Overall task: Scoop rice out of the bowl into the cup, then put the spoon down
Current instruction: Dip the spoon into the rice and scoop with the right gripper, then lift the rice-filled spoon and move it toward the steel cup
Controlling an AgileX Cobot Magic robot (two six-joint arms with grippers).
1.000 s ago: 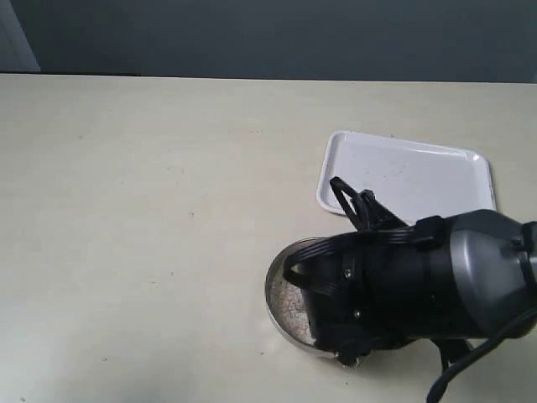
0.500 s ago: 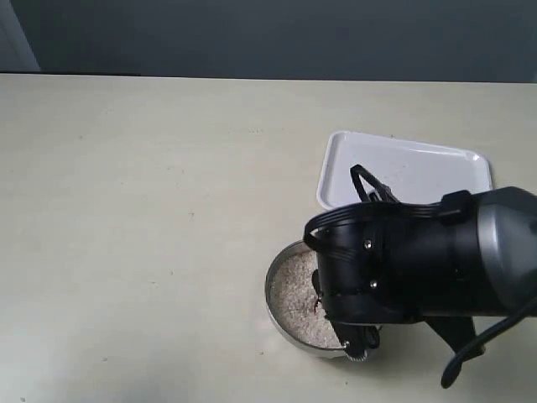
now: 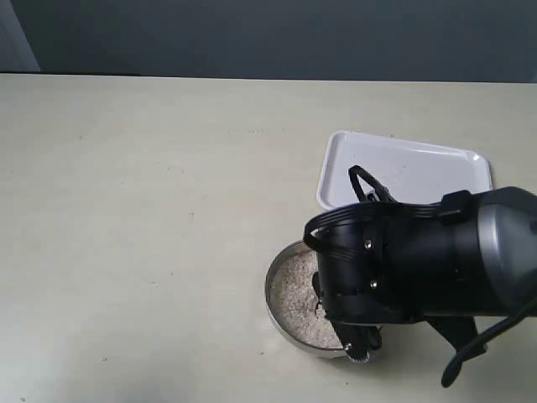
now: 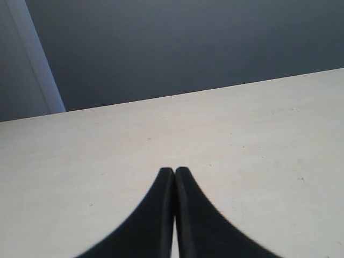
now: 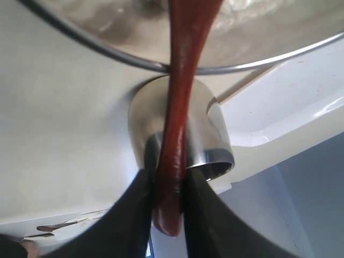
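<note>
**Left pincer** (image 4: 174,172): two black fingers pressed together tip to tip, gripping nothing. It is poised over a bare stretch of the pale beige tabletop (image 4: 252,129).

**Wide, shallow, round shiny steel bowl** (image 3: 271,290): stands on the tabletop directly beneath the right pincer. In the exterior view its right part is covered by the bulky black-and-grey right arm (image 3: 419,260).

**Rice** (image 3: 294,298): a mass of small white uncooked grains lying in the bowl, below the right pincer.

**Right pincer** (image 5: 167,180): black fingers clamped on the handle end of the slim reddish-brown wooden spoon (image 5: 181,80). The arm hides it in the exterior view.

**Spoon**: its handle runs from the pincer across the bowl's rim and down into the bowl. The head is blurred, so its load cannot be told.

**Small shiny steel cup** (image 5: 207,134): rounded sides, no handle. It stands upright just outside the bowl's rim, behind the spoon handle as seen from the pincer. Its contents are not visible.

**Flat white rectangular tray with rounded corners** (image 3: 419,168): lies on the tabletop beyond the right pincer, just beside the cup.
</note>
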